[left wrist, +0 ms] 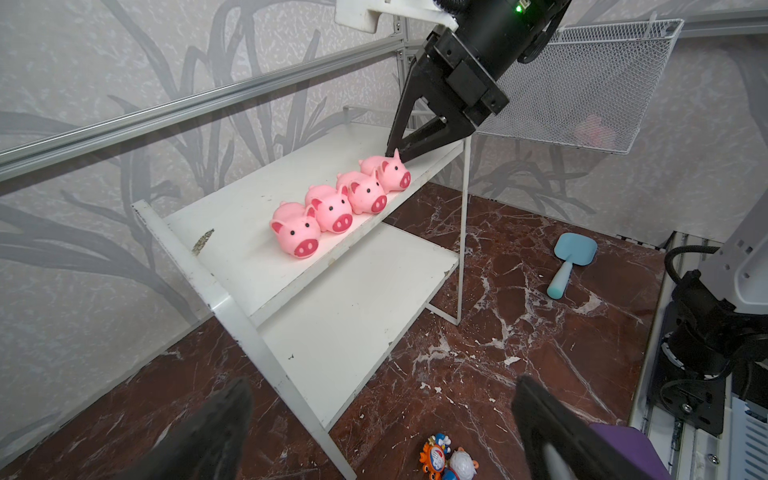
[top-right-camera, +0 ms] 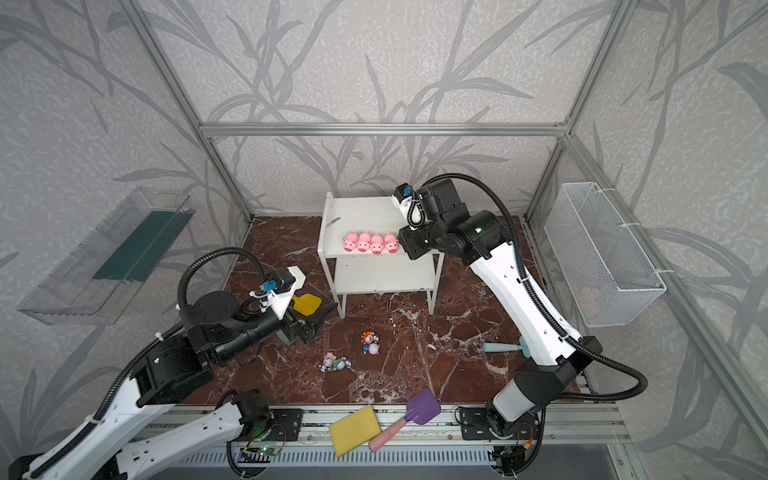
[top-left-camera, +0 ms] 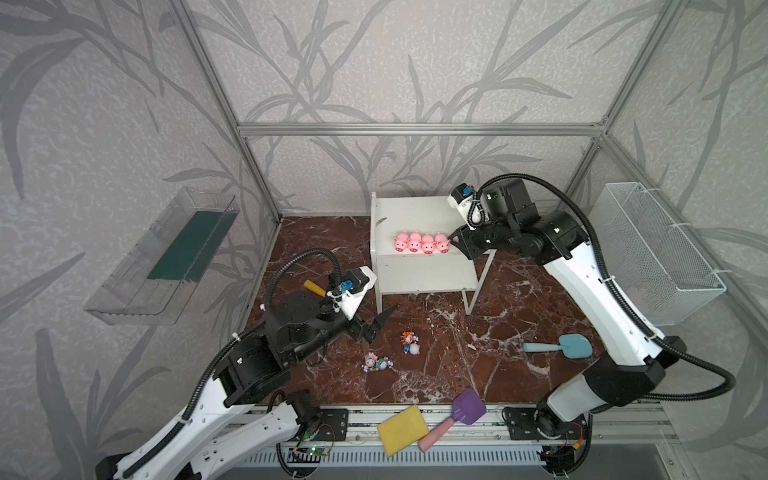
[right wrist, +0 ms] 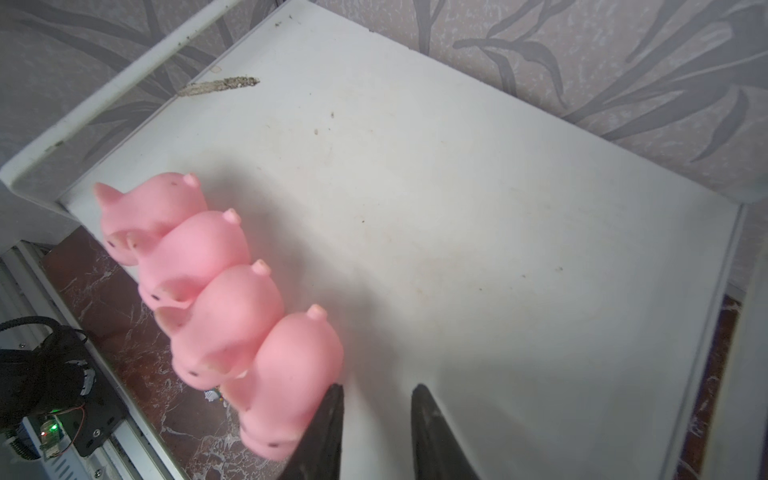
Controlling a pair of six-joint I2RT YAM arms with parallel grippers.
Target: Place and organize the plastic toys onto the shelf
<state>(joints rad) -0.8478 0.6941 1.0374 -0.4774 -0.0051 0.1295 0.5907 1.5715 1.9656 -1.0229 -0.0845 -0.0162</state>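
Note:
Several pink pigs (top-left-camera: 422, 242) (top-right-camera: 371, 243) (left wrist: 340, 203) (right wrist: 216, 291) stand in a tight row along the front edge of the white shelf's (top-left-camera: 415, 212) (top-right-camera: 361, 212) (left wrist: 353, 311) (right wrist: 457, 187) upper board, snouts outward. My right gripper (top-left-camera: 453, 241) (top-right-camera: 400, 243) (left wrist: 395, 156) (right wrist: 376, 388) sits at the row's right end, narrowly open with nothing between its fingers; one finger rests against the last pig's side. Small multicoloured figurines lie on the floor in two clusters (top-left-camera: 410, 343) (top-left-camera: 377, 363) (top-right-camera: 370, 343) (left wrist: 446, 457). My left gripper (top-left-camera: 380, 326) (top-right-camera: 322, 320) (left wrist: 384, 384) hovers wide open just left of them, holding nothing.
A blue shovel (top-left-camera: 559, 347) lies on the right of the floor. A purple shovel (top-left-camera: 457, 415) and a yellow sponge (top-left-camera: 402, 430) sit at the front edge. A yellow shovel (top-right-camera: 306, 304) lies behind my left wrist. A wire basket (top-left-camera: 652, 253) hangs on the right wall, a clear tray (top-left-camera: 162, 257) on the left.

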